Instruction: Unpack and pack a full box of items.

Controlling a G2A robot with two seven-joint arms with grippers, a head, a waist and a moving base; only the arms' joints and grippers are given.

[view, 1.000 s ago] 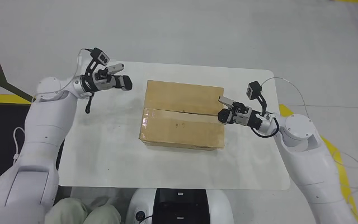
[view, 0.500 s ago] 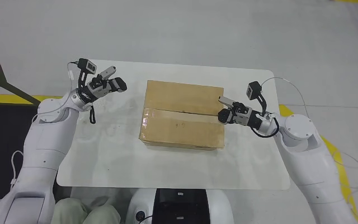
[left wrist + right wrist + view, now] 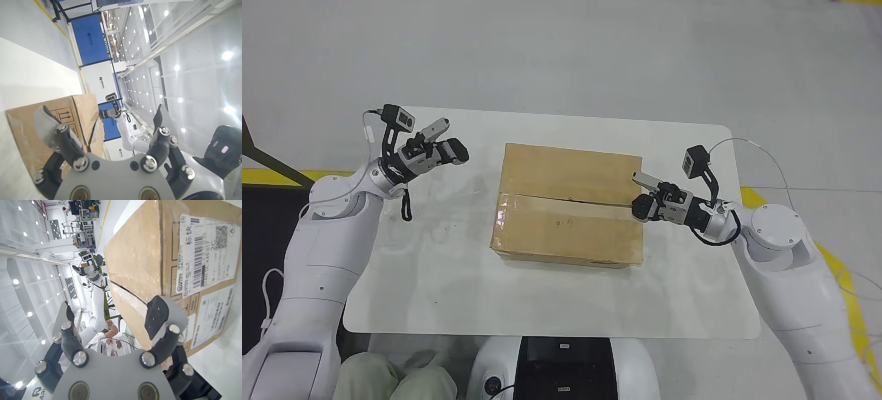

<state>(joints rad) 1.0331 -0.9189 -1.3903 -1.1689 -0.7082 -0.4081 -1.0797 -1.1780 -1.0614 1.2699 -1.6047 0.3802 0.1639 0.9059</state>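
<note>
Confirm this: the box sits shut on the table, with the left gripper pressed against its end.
Not pressed. The box sits shut on the table, but the left gripper is apart from its end, bare table between them, per the top view.

Box (image 3: 567, 203) mid-table (image 3: 442, 270), flaps shut, seam running along the top: no way in from above. Bare tabletop on all sides of it, widest on the left. Left gripper (image 3: 454, 138) hangs there, well apart, fingers spread. Right gripper (image 3: 639, 193), fingers spread, crowds the box's right end at the seam.
</note>
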